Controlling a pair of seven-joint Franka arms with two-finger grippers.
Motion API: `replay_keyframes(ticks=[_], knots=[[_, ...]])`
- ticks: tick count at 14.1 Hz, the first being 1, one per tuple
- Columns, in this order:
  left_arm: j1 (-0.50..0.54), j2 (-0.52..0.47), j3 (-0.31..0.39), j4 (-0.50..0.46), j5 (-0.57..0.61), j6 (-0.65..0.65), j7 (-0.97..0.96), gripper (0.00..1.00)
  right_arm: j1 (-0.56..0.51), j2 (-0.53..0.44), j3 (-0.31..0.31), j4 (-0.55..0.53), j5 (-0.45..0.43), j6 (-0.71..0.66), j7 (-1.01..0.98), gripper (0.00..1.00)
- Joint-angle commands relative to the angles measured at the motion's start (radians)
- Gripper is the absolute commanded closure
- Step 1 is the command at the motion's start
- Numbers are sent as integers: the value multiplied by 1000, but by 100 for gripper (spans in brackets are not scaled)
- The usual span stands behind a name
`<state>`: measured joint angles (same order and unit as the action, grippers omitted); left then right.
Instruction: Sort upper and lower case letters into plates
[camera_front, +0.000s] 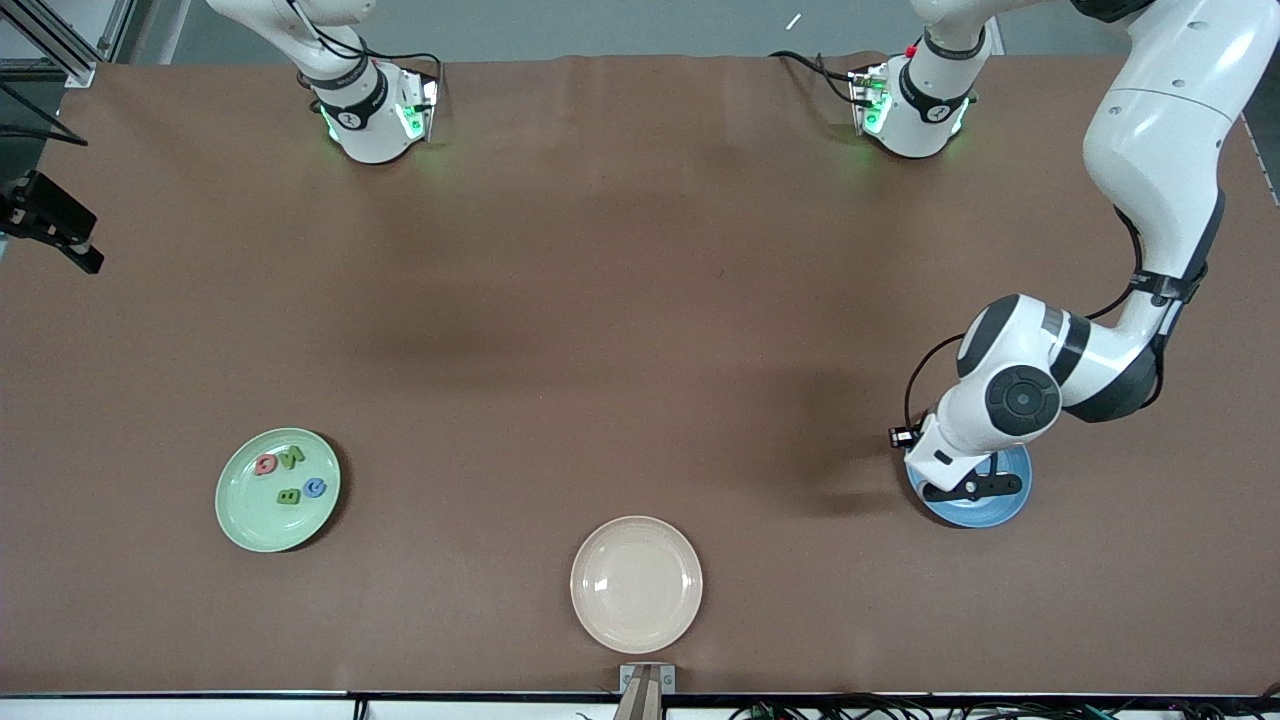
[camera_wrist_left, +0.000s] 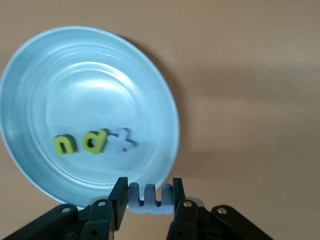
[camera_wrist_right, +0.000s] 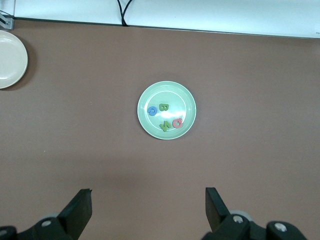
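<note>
My left gripper hangs over the rim of the blue plate and is shut on a blue m-shaped letter. In that plate lie a green n, a green d and a pale blue t. From the front, the left gripper covers much of the blue plate. The mint green plate holds several letters: a red one, a green one, a green B and a blue one. My right gripper stands open high over the table, with the green plate below it.
A cream-beige plate with nothing in it sits near the table's front edge, between the two coloured plates. A black device juts in at the right arm's end of the table. Cables run along the front edge.
</note>
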<state>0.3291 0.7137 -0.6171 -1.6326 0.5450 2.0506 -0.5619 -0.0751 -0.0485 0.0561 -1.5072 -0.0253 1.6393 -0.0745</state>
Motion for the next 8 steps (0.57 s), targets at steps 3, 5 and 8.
replay_keyframes(ticks=[3, 5, 8], knots=[[24, -11, 14, -6, 47, 3, 63, 86, -22, 33, 21, 19, 2, -15, 15, 0], [30, -8, 19, -4, 82, 3, 65, 18, -22, 38, 19, 21, 2, -16, 15, 0], [64, -20, -13, 8, 81, 10, 82, 0, -44, 62, 19, 16, 2, -134, 12, 0]])
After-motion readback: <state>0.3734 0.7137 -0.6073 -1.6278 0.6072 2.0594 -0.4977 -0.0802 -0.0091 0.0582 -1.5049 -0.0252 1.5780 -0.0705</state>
